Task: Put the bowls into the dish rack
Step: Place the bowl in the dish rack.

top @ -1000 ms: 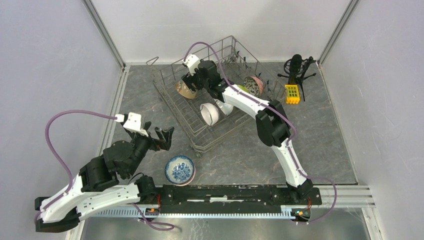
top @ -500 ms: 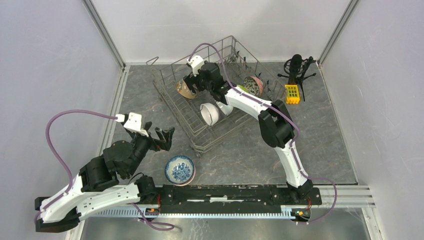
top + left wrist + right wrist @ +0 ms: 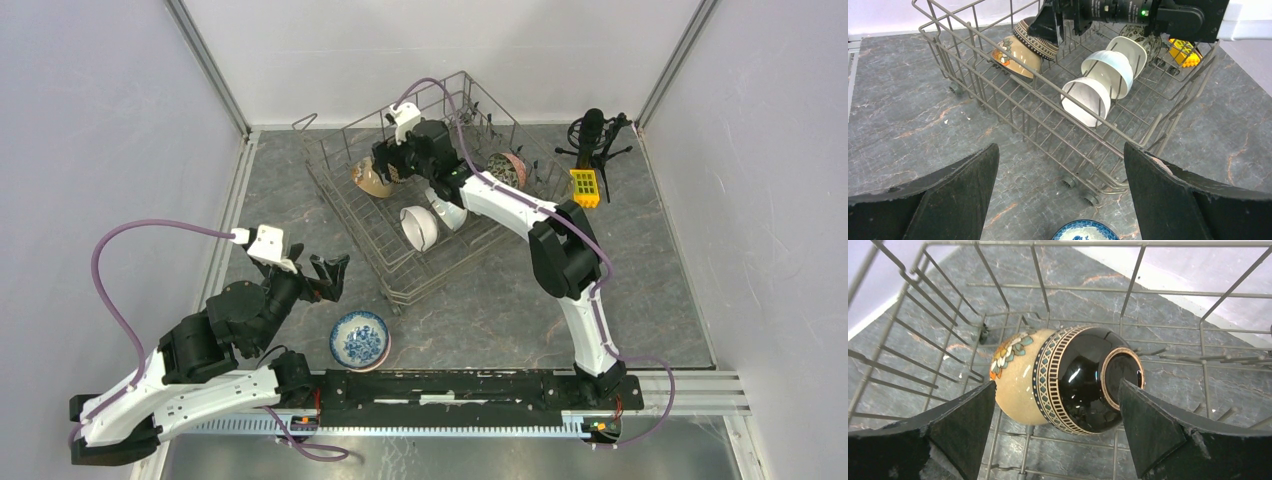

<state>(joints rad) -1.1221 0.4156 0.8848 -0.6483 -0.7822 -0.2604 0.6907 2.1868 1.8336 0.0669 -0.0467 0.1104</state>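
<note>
The right gripper (image 3: 1057, 385) has its jaws spread wide and grips nothing. In its wrist view the two fingers (image 3: 963, 427) show at the edges of a pair of bowls below them, with no clear gap on either side. The pair lies on its side at the rack's (image 3: 998, 285) far left end. One is a tan bowl (image 3: 1015, 377) with a flower pattern. The other is a dark bowl (image 3: 1088, 390) with a banded rim, pressed against the tan one (its foot ring faces the camera).

Further along the rack, a row of white bowls (image 3: 1088, 97) leans among the tines, mouths toward the near side, and a speckled bowl (image 3: 505, 172) sits at the right end.

The left gripper (image 3: 1061, 150) is also fully open and empty, hanging over the table (image 3: 500, 300) just short of the rack's near corner. A blue bowl (image 3: 360, 340) sits upright on the table just beside it, outside the rack. A microphone (image 3: 592, 130) stands at the far right.
</note>
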